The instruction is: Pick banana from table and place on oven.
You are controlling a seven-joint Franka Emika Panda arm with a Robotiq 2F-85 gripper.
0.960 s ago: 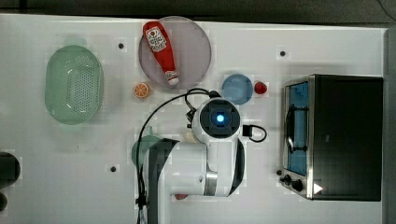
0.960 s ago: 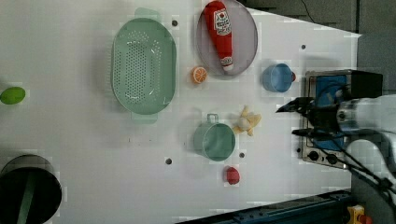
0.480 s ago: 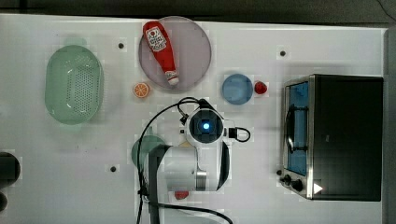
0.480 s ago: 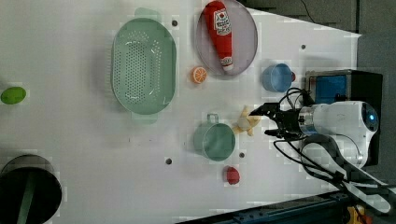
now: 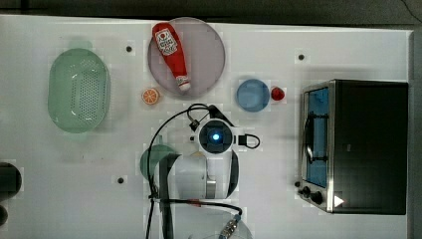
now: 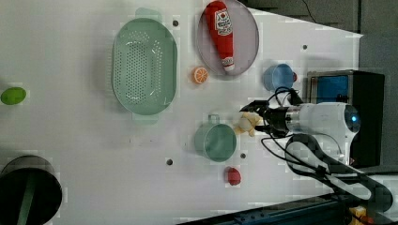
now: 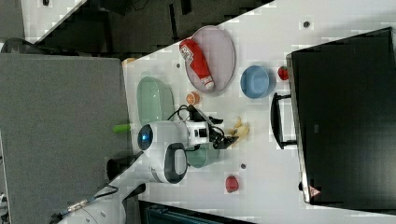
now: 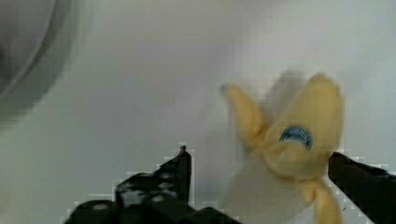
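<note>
The pale yellow, partly peeled banana (image 6: 247, 123) lies on the white table (image 6: 70, 154), next to a green cup (image 6: 216, 140). My gripper (image 6: 257, 120) is low over the table and open, with a finger on either side of the banana (image 8: 292, 149). In the wrist view one black fingertip (image 8: 175, 175) stands clear of the peel, while the other (image 8: 364, 182) is close beside it. The right view shows the gripper (image 7: 227, 136) reaching to the banana (image 7: 241, 130). In the top view the arm's wrist (image 5: 215, 137) covers the banana. The black-topped oven (image 5: 366, 144) stands at the top view's right.
A blue bowl (image 5: 253, 94) and a small red thing (image 5: 277, 93) sit between the arm and the oven. A ketchup bottle (image 5: 171, 52) lies on a round plate (image 5: 206, 55). An orange slice (image 5: 150, 95), a green colander (image 5: 78, 89) and a red fruit (image 6: 233, 176) are nearby.
The arm has come down to the banana. Its open fingers now straddle the banana; a second ago they were well above it.
</note>
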